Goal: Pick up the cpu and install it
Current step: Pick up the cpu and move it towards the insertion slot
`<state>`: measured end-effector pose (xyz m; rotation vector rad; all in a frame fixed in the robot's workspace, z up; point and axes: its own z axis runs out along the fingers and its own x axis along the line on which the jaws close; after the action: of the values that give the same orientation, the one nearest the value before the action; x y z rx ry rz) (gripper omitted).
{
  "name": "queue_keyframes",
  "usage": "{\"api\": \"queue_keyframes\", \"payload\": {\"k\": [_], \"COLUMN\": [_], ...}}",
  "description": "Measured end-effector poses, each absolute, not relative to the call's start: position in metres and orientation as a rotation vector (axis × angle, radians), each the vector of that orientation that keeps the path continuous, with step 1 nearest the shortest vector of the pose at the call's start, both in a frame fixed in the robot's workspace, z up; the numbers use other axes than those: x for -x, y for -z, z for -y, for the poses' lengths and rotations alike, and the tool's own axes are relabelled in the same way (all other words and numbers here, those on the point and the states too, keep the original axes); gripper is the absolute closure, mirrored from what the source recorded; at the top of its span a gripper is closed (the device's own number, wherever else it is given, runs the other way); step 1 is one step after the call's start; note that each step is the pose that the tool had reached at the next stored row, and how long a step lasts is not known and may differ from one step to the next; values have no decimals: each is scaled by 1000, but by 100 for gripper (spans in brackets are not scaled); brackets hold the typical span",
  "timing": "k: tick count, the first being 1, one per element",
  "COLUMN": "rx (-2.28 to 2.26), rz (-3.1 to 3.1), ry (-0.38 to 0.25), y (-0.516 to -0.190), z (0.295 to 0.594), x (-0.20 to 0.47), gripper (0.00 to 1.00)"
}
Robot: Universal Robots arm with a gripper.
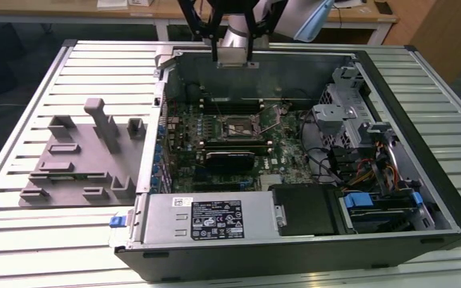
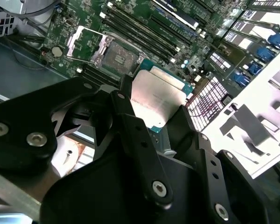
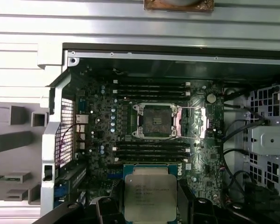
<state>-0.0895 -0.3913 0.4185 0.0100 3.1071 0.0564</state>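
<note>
One black metal computer tower [image 1: 295,264] lies open, its green motherboard [image 3: 98,100] baring the silvery-framed square socket [image 3: 156,120]. The black gripper [image 2: 154,116], jaws closed on the silvery square cpu [image 3: 149,196], holds it above the board, apart from the socket. Carrying step, apparently; seating demands squared alignment.

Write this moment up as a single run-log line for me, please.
gripper: shut on cpu | cpu: held in the air, apart from socket | socket: open, empty | install: not yet done

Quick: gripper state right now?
Gripper: shut, holding the cpu.
</note>
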Motion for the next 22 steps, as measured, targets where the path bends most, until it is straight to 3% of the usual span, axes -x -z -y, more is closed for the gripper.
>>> {"api": "queue_keyframes", "payload": {"k": [22], "rx": [-10], "rz": [-3112], "ry": [-56], "y": [-401], "z": [387], "x": [66], "gripper": [46]}}
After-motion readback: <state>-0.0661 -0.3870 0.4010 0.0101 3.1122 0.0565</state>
